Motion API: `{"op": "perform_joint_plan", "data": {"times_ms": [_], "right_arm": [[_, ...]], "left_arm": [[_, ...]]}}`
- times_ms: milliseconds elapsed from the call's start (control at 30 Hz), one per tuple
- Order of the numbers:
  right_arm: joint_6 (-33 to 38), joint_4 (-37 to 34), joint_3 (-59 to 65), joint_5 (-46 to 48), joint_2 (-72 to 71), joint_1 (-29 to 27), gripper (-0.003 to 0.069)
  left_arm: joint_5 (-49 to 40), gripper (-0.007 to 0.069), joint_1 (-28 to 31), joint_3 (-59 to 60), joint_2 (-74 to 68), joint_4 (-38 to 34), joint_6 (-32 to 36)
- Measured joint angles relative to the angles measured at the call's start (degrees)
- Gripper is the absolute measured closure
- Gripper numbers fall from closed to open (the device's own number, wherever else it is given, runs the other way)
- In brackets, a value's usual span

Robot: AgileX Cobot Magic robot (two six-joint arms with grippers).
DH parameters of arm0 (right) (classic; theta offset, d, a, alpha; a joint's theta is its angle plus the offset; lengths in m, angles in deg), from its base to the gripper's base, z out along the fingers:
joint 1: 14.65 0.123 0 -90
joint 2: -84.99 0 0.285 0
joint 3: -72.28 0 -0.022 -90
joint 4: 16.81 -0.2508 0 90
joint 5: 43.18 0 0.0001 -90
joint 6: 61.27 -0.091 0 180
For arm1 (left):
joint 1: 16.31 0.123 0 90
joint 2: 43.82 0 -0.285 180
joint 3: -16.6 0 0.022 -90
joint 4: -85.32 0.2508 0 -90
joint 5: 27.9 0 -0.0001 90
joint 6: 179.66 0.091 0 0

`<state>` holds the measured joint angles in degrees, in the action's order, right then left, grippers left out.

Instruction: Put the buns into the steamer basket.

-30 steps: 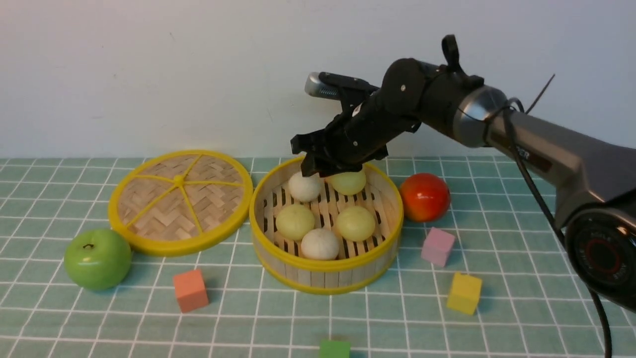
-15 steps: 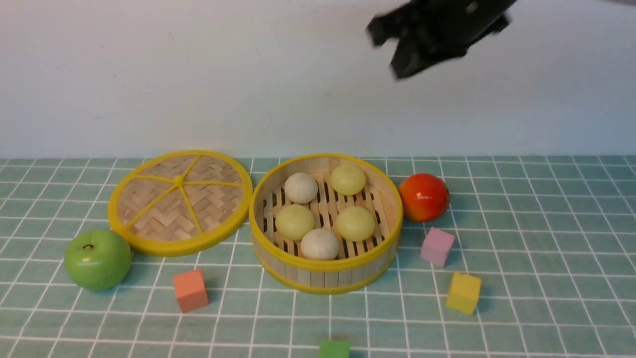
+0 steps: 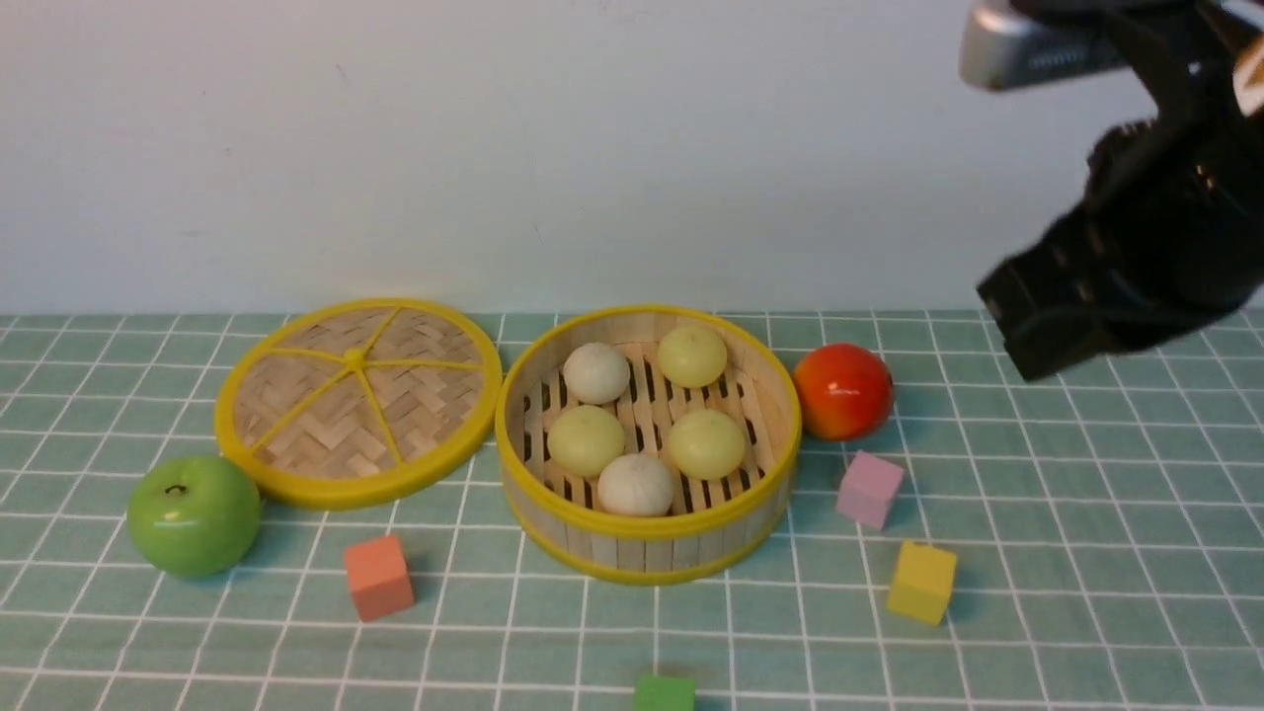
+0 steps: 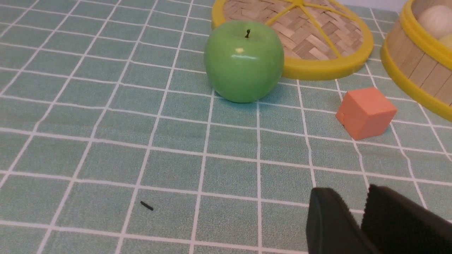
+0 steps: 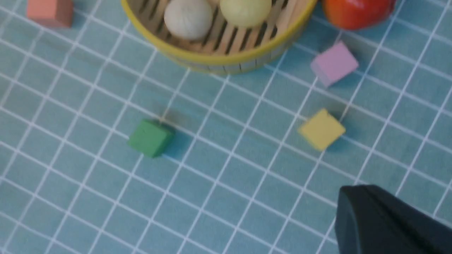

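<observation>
The steamer basket (image 3: 647,538) sits at mid-table beside its woven lid (image 3: 357,400), and all five buns (image 3: 705,443) rest on its slatted floor: three pale yellow-green, two off-white. The right gripper (image 3: 1027,331) hangs high over the right side of the table, well apart from the basket, jaws closed together and carrying nothing. The left gripper (image 4: 356,208) is low over bare cloth near the green apple (image 4: 244,60), jaws slightly parted and empty.

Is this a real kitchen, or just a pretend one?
Probably pretend: it looks like a robot practice table. A green checked cloth lies before a bare wall, little colored blocks like the orange block sit around the steamer basket, and a robot arm hangs above.
</observation>
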<state>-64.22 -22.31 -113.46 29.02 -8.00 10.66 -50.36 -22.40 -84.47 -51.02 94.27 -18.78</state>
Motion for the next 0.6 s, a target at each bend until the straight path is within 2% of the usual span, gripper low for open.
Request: {"op": "perform_joint_plan", "data": {"times_ms": [400, 467, 600], "right_arm": [[0.3, 0.1, 4.3, -0.6, -0.6, 0.0, 0.0666], [2.1, 0.9, 4.4, -0.6, -1.0, -0.2, 0.0664], [5.5, 3.3, 7.9, -8.7, -6.0, -3.1, 0.0659]], "left_arm": [[0.0, 0.0449, 0.0, 0.0, 0.0, 0.0, 0.0], [0.0, 0.0449, 0.0, 0.0, 0.0, 0.0, 0.0], [0.0, 0.0446, 0.0, 0.0, 0.0, 0.0, 0.0]]}}
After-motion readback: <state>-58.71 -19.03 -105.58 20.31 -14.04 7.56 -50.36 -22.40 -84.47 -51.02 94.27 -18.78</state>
